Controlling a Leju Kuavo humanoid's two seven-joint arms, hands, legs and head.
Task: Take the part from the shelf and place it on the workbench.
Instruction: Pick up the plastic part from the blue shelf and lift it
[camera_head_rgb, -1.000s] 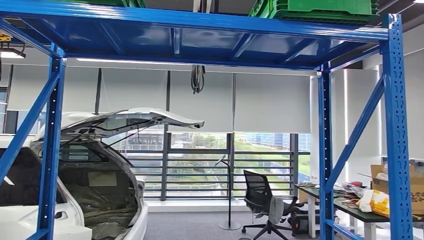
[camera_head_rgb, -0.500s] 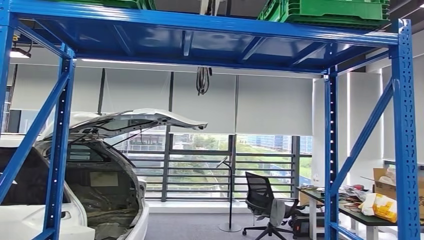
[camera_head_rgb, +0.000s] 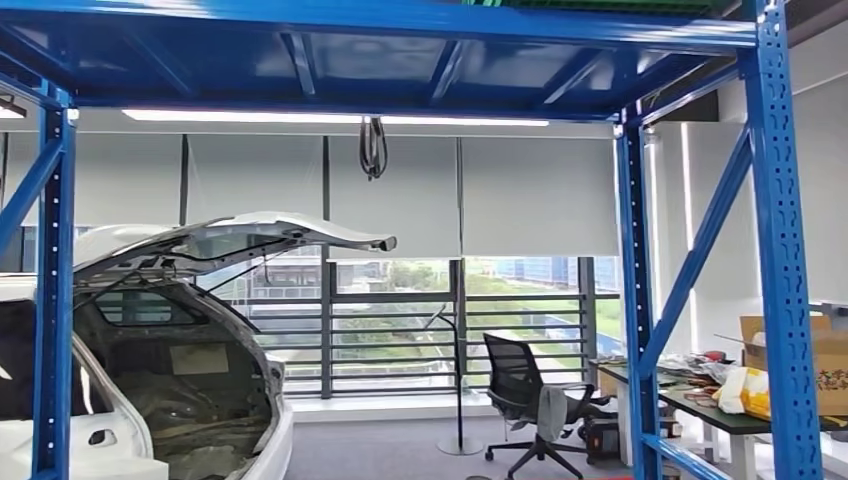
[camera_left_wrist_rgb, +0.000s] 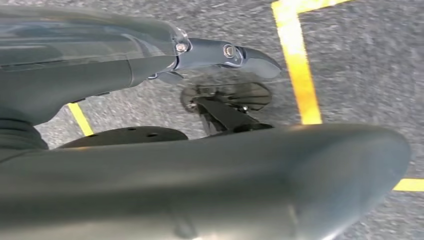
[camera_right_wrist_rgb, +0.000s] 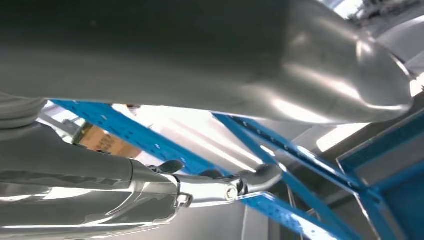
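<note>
A: What do our hands tell us?

B: Our left hand (camera_left_wrist_rgb: 210, 165) hangs over grey floor (camera_left_wrist_rgb: 360, 70) marked with yellow tape lines (camera_left_wrist_rgb: 296, 65). Its thick grey thumb runs across the near side of the wrist view, and a dark finger (camera_left_wrist_rgb: 225, 52) stretches out straight, apart from the thumb. We see nothing between them, so we call that hand empty with its fingers spread.

A: And the right?

B: Our right hand (camera_right_wrist_rgb: 210, 125) is raised in front of the blue shelf frame (camera_right_wrist_rgb: 280, 145). The thumb fills the upper part of the wrist view, a finger (camera_right_wrist_rgb: 220, 187) extends straight, well apart from it, and nothing sits in the gap. It touches nothing that we can make out; the blue beams lie behind it.

A: Where is the part?

B: We cannot pick out any part. From the head view we look up under the blue shelf (camera_head_rgb: 400, 50), and a sliver of a green crate (camera_head_rgb: 600, 4) shows at the top edge above the shelf deck; what it holds is hidden from us.

A: What else stands around?

B: Beyond the frame, a white car (camera_head_rgb: 150, 380) with its hatch raised stands at the left, a black office chair (camera_head_rgb: 520, 395) near the window, and a table (camera_head_rgb: 720, 415) at the right carrying a cardboard box (camera_head_rgb: 800, 355) and clutter.
</note>
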